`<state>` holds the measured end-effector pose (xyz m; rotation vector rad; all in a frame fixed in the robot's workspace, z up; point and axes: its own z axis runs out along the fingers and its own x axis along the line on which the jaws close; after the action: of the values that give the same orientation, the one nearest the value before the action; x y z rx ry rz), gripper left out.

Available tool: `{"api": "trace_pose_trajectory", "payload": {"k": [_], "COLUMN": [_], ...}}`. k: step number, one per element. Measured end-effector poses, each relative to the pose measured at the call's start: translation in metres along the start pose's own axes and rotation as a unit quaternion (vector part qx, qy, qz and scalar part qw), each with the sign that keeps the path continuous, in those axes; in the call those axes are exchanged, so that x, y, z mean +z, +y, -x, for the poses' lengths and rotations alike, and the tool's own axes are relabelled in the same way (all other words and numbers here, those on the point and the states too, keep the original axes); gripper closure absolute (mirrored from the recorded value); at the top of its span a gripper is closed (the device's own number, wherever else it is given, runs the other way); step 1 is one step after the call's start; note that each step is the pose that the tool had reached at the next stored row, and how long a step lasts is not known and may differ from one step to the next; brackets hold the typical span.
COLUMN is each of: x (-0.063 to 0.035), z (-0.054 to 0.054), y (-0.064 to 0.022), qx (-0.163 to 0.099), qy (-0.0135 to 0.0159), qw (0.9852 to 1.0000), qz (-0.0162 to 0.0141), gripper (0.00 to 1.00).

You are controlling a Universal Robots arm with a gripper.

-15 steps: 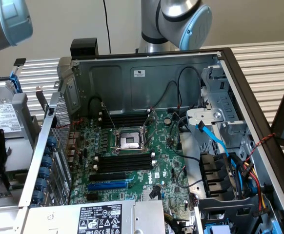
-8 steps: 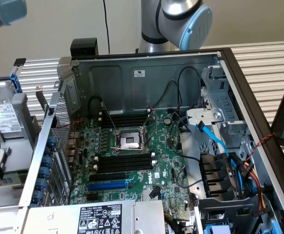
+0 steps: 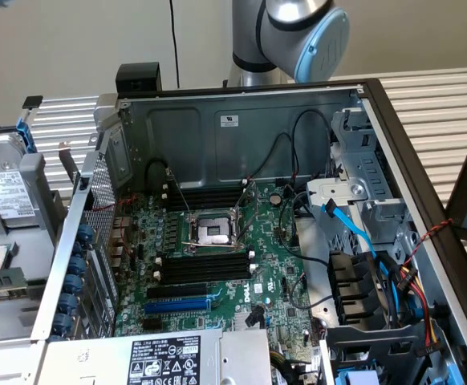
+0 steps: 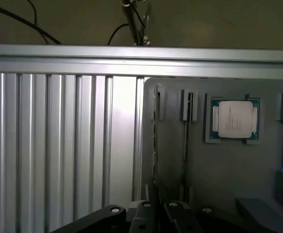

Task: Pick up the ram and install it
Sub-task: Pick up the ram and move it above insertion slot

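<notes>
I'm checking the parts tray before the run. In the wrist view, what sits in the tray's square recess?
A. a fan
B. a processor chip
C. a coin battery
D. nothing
B: a square processor chip, silver lid facing the camera, lies flat in a recess of the grey tray.

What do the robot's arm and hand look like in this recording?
The silver-grey robot arm is a smooth metal tube with bulky rounded joints. One joint is closed by a light-blue round cap. In the wrist view, the matt black hand is built from angular linked pieces dotted with small silver screw heads. No markings can be made out.
</notes>
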<state>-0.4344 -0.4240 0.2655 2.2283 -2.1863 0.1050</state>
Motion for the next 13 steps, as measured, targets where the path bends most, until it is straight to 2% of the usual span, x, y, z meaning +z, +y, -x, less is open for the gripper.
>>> {"api": "trace_pose_trajectory", "payload": {"k": [13], "x": [-0.0561], "z": [-0.004], "y": [-0.0027], "qx": [0.021], "qy": [0.0007], "qw": [0.9998], "qz": [0.0012], "gripper": [0.88]}}
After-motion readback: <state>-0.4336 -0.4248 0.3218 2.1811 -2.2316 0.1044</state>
